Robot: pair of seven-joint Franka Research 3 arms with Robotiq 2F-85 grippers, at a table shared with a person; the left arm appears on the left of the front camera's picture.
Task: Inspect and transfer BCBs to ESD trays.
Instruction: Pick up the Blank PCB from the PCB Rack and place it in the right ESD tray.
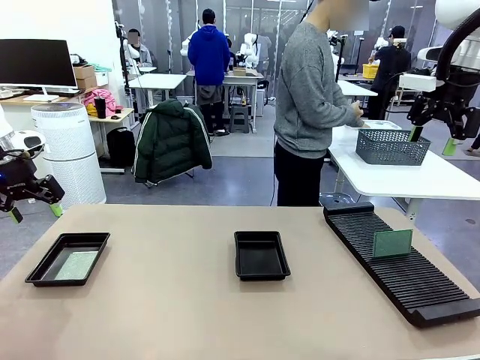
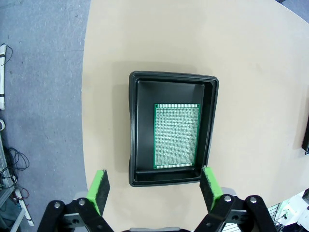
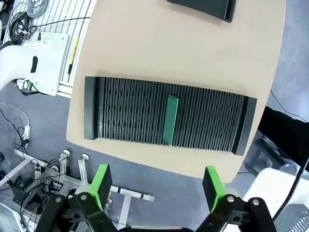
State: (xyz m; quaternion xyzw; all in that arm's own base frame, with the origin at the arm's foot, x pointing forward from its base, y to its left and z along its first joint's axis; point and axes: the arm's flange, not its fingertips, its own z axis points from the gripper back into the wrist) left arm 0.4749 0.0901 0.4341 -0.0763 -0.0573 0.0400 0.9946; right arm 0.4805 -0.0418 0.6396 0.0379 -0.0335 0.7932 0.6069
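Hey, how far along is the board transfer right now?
Done: the first BCB lies flat in the left tray. In hand: nothing; the left gripper and right gripper hang open above the table. Left: the second BCB stands in the slotted rack, and the middle tray is empty.

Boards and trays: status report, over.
Left hand open over the left tray, right hand open over the rack. One board flat in left tray, second board upright in rack; middle tray bare. Nothing blocking.
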